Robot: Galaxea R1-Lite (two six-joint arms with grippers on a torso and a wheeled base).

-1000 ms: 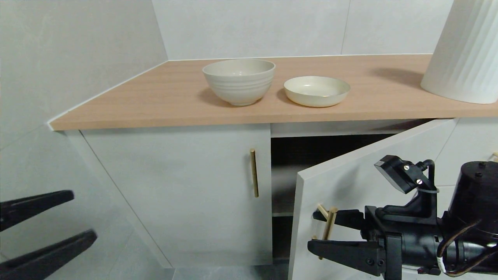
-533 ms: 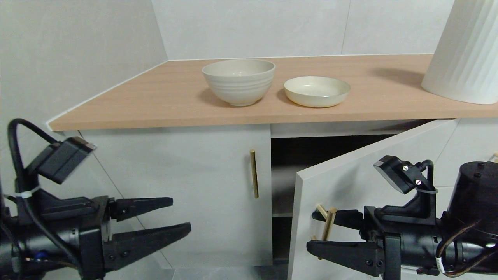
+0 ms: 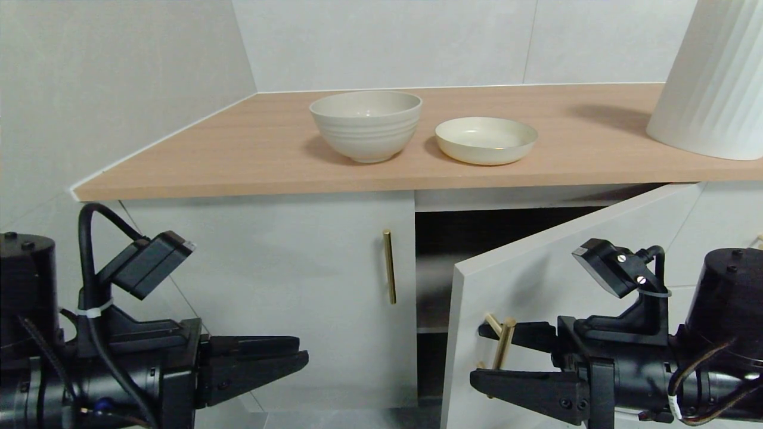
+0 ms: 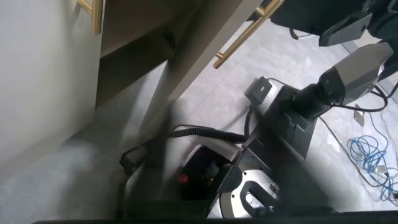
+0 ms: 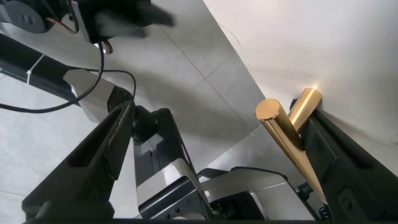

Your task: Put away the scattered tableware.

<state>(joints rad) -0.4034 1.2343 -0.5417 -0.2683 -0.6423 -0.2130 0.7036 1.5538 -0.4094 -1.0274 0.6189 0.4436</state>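
Observation:
A deep cream bowl (image 3: 365,124) and a shallow cream dish (image 3: 486,139) stand side by side on the wooden counter (image 3: 238,161). Below them the right cabinet door (image 3: 536,268) hangs partly open. My right gripper (image 3: 480,355) is open, its fingers straddling that door's brass handle (image 3: 504,344). In the right wrist view the handle (image 5: 287,135) lies close against one finger (image 5: 336,155), far from the other. My left gripper (image 3: 298,356) is closing on nothing, low in front of the closed left door (image 3: 268,286).
A tall white ribbed vessel (image 3: 715,77) stands at the counter's right end. The left door has a vertical brass handle (image 3: 388,266). Behind the open door a shelf (image 3: 432,326) shows in the dark cabinet. A tiled wall closes the left side.
My left arm has come in from the left edge toward the cabinet, and its fingers have gone from open to partly closed. The right gripper has stayed at the door handle.

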